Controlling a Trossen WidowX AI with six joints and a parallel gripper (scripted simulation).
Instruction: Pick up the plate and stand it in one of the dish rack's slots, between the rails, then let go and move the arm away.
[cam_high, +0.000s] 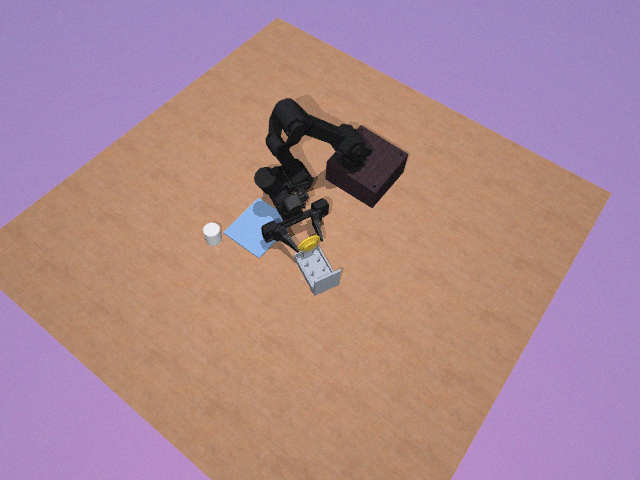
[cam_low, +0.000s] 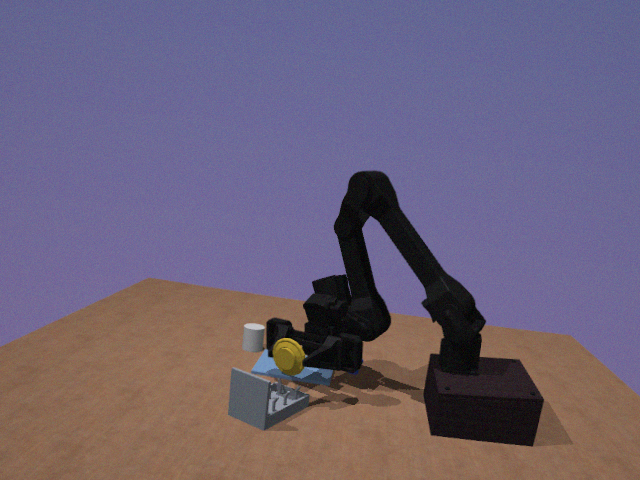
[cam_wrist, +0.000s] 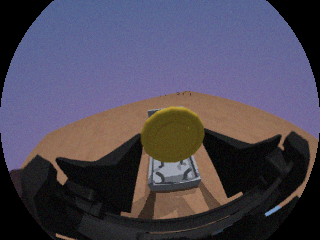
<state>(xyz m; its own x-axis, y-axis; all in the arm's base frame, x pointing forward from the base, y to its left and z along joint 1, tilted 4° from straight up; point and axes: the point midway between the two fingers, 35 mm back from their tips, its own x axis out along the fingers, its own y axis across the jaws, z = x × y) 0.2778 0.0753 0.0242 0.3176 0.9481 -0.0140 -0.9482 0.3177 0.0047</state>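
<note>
The yellow plate stands roughly upright, held by its rim at opposite sides. My gripper is shut on it, with the fingers wide apart across the plate. The grey dish rack rests on the table, with short pegs in its tray and a tall wall at the end far from the arm. The plate hangs above the rack, over or near its arm-side end, and does not touch the pegs. In the wrist view the plate hides part of the rack.
A light blue board lies under and beside the gripper. A white cylinder stands beyond it. A small dark blue thing shows behind the gripper in the exterior view. The arm stands on a dark box.
</note>
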